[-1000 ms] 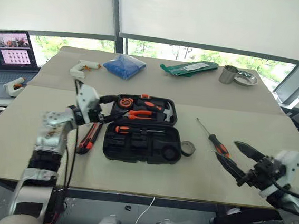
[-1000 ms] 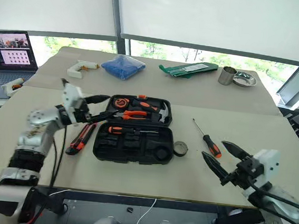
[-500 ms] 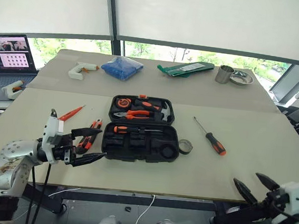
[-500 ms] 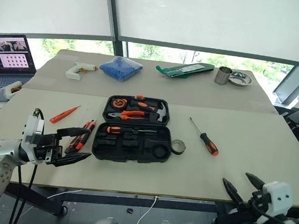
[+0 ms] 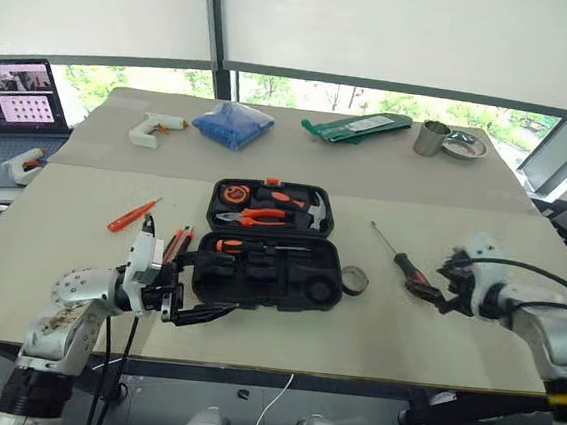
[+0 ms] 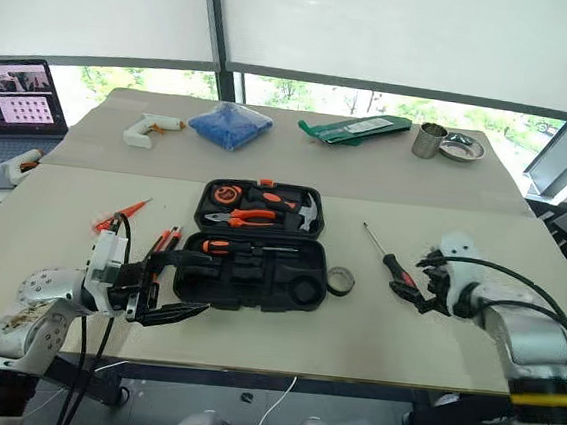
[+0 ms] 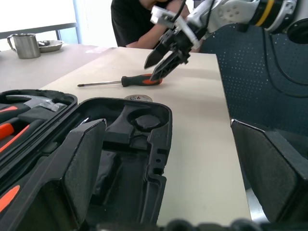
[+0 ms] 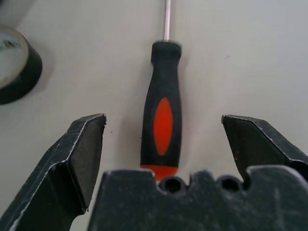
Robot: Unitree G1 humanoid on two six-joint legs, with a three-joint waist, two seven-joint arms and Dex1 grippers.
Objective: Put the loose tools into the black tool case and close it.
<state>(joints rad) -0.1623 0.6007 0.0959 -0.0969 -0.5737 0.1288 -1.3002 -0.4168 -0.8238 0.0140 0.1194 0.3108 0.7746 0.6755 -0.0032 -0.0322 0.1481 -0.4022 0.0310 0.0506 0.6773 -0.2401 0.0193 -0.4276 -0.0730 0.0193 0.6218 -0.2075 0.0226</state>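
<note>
Straddling black-and-orange screwdriver [image 8: 162,118], right gripper [image 5: 437,284] stood spread wide, handle lying between its 2 fingers, nothing grasped yet. Screwdriver lay on table [image 5: 482,242] right of open black tool case [image 5: 269,241], tape roll [image 5: 355,279] between them. Left gripper [image 5: 199,287] gaped empty beside case's near left corner. Best move (judgement): lower squarely, clamp mid-handle, avoid pinching shaft.
</note>
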